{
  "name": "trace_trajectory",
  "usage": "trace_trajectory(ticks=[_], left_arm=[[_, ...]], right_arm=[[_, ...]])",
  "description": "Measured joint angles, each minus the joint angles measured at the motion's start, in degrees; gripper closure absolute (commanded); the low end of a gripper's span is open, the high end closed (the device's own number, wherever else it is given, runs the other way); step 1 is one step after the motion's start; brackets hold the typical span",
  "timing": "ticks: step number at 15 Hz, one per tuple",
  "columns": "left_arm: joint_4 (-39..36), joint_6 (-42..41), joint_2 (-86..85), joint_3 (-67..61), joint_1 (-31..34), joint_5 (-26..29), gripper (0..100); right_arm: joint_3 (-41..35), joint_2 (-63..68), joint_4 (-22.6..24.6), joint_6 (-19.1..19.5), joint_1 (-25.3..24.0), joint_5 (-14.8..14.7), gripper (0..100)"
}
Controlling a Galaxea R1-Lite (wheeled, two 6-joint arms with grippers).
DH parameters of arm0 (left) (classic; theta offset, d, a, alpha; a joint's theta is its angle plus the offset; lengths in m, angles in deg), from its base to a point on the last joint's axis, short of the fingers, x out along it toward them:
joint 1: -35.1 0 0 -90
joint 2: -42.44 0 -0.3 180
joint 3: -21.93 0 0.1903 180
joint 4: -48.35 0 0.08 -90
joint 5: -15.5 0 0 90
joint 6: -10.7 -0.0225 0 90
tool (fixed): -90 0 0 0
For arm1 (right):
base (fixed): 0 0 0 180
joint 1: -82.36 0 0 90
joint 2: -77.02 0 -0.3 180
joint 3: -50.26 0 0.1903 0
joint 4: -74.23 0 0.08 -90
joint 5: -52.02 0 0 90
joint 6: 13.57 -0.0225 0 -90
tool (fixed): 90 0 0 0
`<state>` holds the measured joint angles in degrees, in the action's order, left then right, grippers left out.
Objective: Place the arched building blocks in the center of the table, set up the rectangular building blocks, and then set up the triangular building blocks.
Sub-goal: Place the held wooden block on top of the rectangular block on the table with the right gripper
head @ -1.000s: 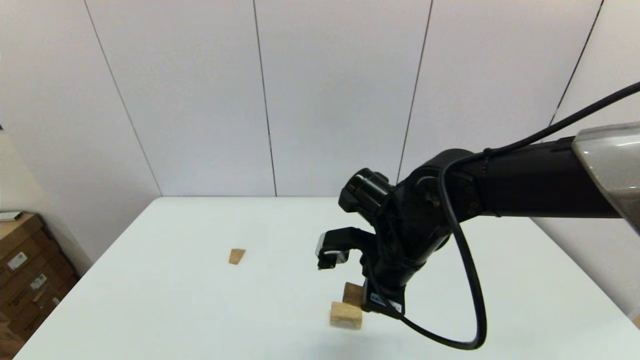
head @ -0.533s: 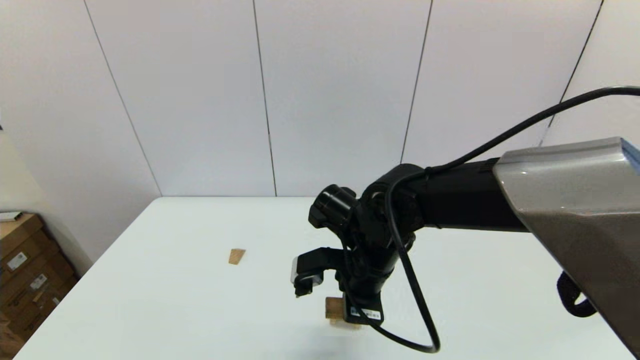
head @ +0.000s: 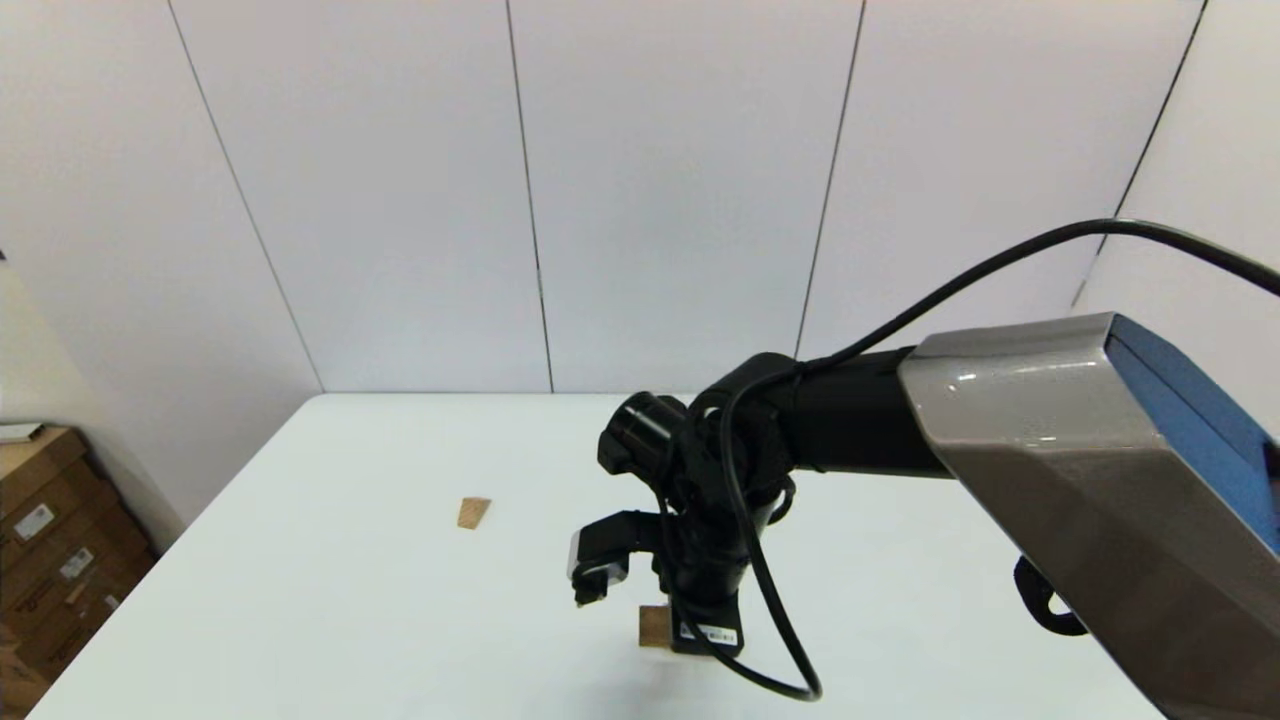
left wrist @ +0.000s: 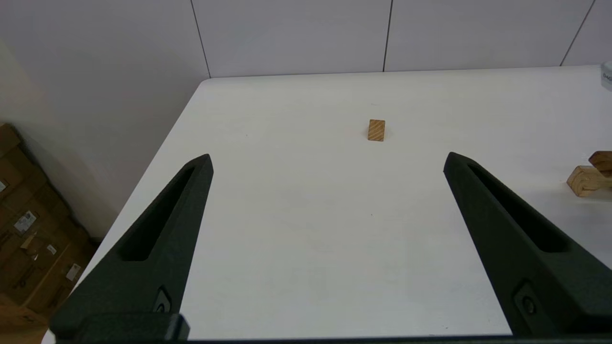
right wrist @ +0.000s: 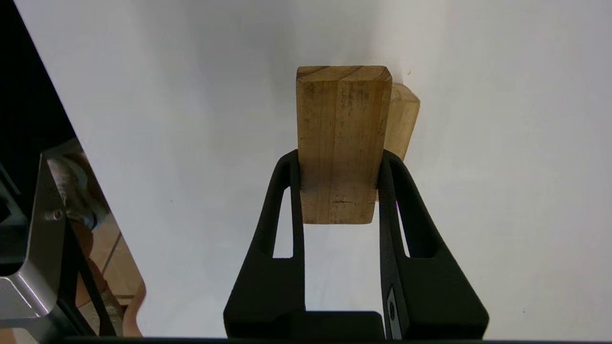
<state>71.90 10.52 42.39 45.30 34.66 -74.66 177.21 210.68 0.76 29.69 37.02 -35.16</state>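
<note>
Lab: bare white table (head: 350, 600); panelled walls (head: 680, 200); cartons (head: 50, 560)

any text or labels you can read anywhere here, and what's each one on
None can be read.
White sticker on the right gripper housing above the rectangular block: print too small.
White labels on the cardboard boxes beside the table: too small.
White label fragment at the left wrist view's edge: cut off, unreadable.

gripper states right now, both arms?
Left tool: open, holding nothing, above the table.
Right tool: closed on the rectangular block, over the arched block.
</note>
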Motion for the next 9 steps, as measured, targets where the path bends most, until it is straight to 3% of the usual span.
trace_trajectory(ticks=[9], left_arm=[[-0.02, 0.0, 0.0, 0.0, 0.02, 0.02, 0]], right_arm=[[1.54, 1.55, -0.96, 1.19, 2.4, -2.83, 100]])
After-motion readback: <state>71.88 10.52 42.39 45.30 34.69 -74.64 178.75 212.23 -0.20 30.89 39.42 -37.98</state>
